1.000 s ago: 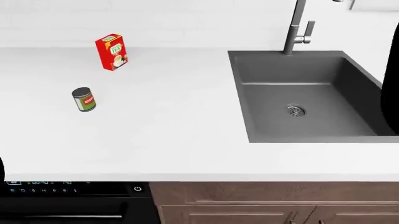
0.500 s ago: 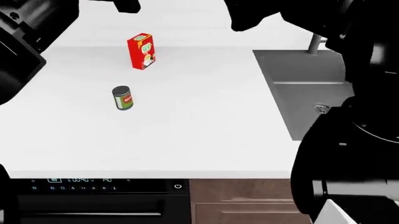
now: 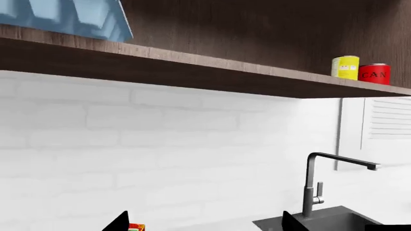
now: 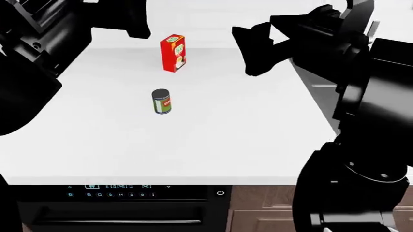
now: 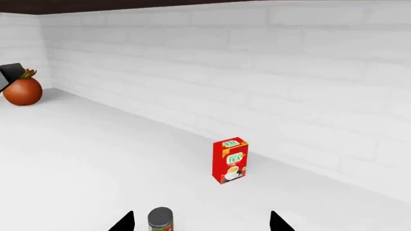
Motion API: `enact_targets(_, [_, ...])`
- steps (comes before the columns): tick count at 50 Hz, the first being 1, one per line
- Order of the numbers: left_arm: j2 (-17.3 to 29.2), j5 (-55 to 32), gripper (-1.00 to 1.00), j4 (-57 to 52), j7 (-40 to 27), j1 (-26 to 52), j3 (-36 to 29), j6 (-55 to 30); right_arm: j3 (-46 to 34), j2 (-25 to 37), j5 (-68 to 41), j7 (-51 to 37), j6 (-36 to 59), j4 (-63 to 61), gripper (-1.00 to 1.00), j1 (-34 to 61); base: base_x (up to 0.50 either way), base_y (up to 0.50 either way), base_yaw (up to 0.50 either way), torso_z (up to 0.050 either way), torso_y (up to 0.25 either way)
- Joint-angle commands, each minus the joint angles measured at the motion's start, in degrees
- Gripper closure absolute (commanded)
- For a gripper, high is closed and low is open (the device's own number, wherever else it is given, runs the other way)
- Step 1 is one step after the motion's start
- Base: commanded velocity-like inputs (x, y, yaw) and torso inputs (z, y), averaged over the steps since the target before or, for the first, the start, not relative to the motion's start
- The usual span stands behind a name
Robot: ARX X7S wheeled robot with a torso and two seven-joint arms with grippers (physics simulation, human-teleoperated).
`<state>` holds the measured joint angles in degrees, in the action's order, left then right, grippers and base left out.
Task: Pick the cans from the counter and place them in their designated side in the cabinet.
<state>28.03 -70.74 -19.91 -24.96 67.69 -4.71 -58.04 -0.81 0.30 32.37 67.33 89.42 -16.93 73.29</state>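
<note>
A: The dark green can is seen upright on the white counter, well short of the front edge, with bare worktop all around it.

B: And in the right wrist view the same can is caught low, between the two dark fingertips of the right gripper. The fingers are spread wide, and nothing is gripped.

A: The red tea box is found behind the can, nearer the wall, and apart from it.

B: A yellow can is shown only by the left wrist camera, up on the wooden cabinet shelf, just beside a red can. A blue container is seen at the shelf's other end.

A: The left gripper is also held apart and empty. Below the shelf a tap and a corner of the sink are visible.

B: A round reddish object is picked up far along the counter by the right wrist camera alone.

A: From the head, much is masked by the black arms at both sides.
</note>
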Motion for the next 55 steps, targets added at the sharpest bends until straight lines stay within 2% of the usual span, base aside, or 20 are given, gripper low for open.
enact_targets(1, [0.19,-0.07,-1.0,-0.18,-0.19,-0.58,-0.18,0.23,-0.73,-0.29,10.5,9.82,0.57,0.43,-1.0,0.14,0.0,0.23,0.0,0.0,0.0])
enact_targets(20, [-0.28,3.38,-1.0,1.65,2.51,-1.6,-2.18,2.78,-1.31,-0.28,5.7,4.32,0.56,0.89,-1.0,-0.35,0.0,0.23,0.0,0.0,0.0])
enact_targets(35, [-0.44,2.12,-1.0,1.22,1.48,-1.09,-2.29,2.25,-2.62,-0.22,7.27,5.76,0.49,2.19,-1.0,0.67,0.2,0.15,0.0,0.0,0.0])
enact_targets(40, [-0.28,1.83,-1.0,1.11,1.32,-0.97,-2.27,2.14,-2.09,-0.12,-0.61,-1.94,-1.19,2.91,-1.0,-0.07,0.21,0.15,0.0,0.0,0.0])
enact_targets(44, [-0.08,1.2,-1.0,0.84,0.86,-0.63,-2.15,1.73,-1.82,0.13,-3.64,-4.85,-2.13,3.73,-1.0,-0.78,0.21,0.14,0.0,0.0,0.0])
enact_targets(49, [0.0,1.0,-1.0,0.84,0.71,-0.2,-2.32,1.54,-0.91,1.31,-5.69,-4.71,-2.47,6.84,-1.0,-0.78,0.01,0.0,0.0,0.0,0.0])
enact_targets(55, [-0.23,0.56,-1.0,0.68,0.36,0.06,-2.5,1.39,-2.07,4.18,-9.45,-2.46,-6.87,17.03,-1.0,0.29,0.0,0.0,0.0,0.0,0.0])
